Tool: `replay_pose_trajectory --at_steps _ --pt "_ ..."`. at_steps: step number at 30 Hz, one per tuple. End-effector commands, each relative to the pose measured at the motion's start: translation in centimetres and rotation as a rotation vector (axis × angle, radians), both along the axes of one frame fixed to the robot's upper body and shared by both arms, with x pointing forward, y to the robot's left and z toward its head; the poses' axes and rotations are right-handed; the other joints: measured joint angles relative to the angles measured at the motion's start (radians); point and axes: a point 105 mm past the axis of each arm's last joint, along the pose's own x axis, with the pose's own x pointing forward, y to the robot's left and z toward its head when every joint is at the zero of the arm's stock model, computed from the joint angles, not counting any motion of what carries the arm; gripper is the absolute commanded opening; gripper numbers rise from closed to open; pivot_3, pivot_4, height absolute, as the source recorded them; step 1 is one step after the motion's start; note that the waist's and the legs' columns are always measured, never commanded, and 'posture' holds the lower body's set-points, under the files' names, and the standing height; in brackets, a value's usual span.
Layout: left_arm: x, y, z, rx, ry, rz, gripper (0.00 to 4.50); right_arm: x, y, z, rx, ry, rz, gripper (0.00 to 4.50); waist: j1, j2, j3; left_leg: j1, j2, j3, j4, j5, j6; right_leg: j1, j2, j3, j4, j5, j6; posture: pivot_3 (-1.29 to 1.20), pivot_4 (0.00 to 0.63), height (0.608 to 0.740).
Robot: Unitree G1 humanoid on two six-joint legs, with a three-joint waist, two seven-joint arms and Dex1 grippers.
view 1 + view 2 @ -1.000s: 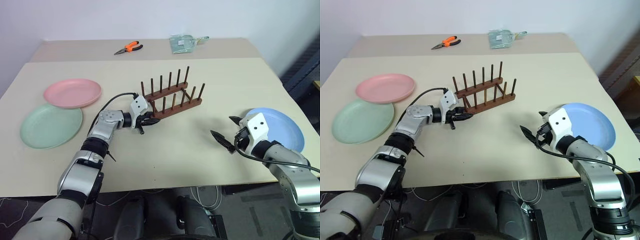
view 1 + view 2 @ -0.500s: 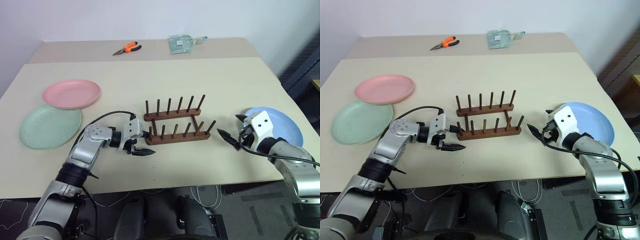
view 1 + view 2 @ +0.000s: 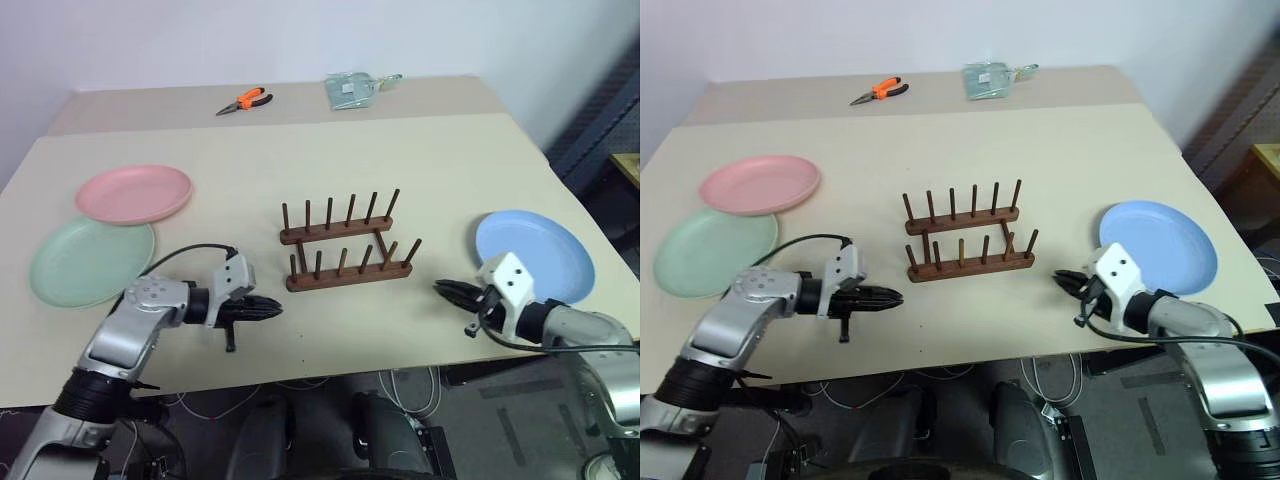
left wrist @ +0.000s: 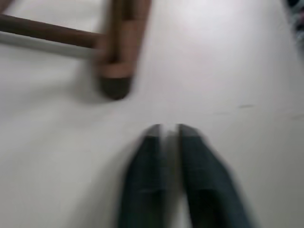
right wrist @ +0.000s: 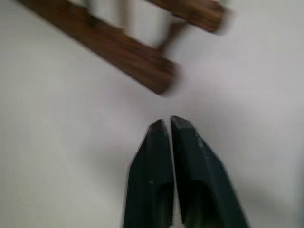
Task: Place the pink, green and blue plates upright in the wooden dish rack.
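Left gripper (image 3: 272, 311) now off wooden dish rack (image 3: 345, 248)

Landmark: wooden dish rack (image 3: 346, 244), upright on the surface (image 3: 440, 170), near its middle.

- Pink plate (image 3: 134, 193): flat, well left of the rack, slightly behind it.
- Green plate (image 3: 90, 262): flat, well left of the rack, in front of the pink plate, rims about touching.
- Blue plate (image 3: 533, 255): flat, well right of the rack.
- Left pincer (image 3: 272, 310): in front of the rack's left end, apart from it.
- Right pincer (image 3: 445, 291): right of the rack's front end, apart from it, near the blue plate.
- Pliers (image 3: 243, 100), packet (image 3: 352, 89): well behind the rack.
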Motion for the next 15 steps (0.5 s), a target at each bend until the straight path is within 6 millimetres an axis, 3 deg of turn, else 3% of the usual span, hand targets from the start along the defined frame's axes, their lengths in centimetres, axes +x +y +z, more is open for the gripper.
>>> replay_pose_trajectory --at_steps 1,6,9,15 --pt "-0.6 -2.7 -0.8 -0.019 0.013 -0.006 0.06 0.9 2.1 -0.6 -0.033 -0.025 0.019 0.00 0.005 0.000 0.000 0.000 0.000 0.000 0.000 0.000 0.000 0.000 0.000 0.000 -0.001 0.000 0.000 0.00 0.150 0.738" --pt "1.3 -4.0 -2.1 -0.004 -0.068 0.132 0.06 2.5 3.4 -1.9 -0.075 -0.040 -0.022 0.00 0.021 0.000 0.000 -0.001 -0.001 0.000 0.001 0.000 0.000 0.000 -0.001 0.000 -0.001 0.000 0.000 0.00 0.150 0.738" --pt "3.4 -3.6 -2.7 0.016 -0.109 0.271 0.06 3.9 3.7 -2.1 -0.087 -0.076 -0.069 0.00 0.018 -0.001 -0.002 0.000 -0.002 0.000 0.002 0.000 0.000 0.002 -0.001 0.000 -0.001 0.000 0.000 0.00 0.150 0.738" --pt "5.7 -3.0 -2.2 -0.006 -0.156 0.384 0.06 6.1 3.9 -1.8 -0.083 -0.115 -0.127 0.00 0.012 0.000 -0.007 0.001 -0.001 0.000 0.002 0.000 0.000 0.002 0.000 0.000 0.000 0.001 -0.001 0.00 0.150 0.738"
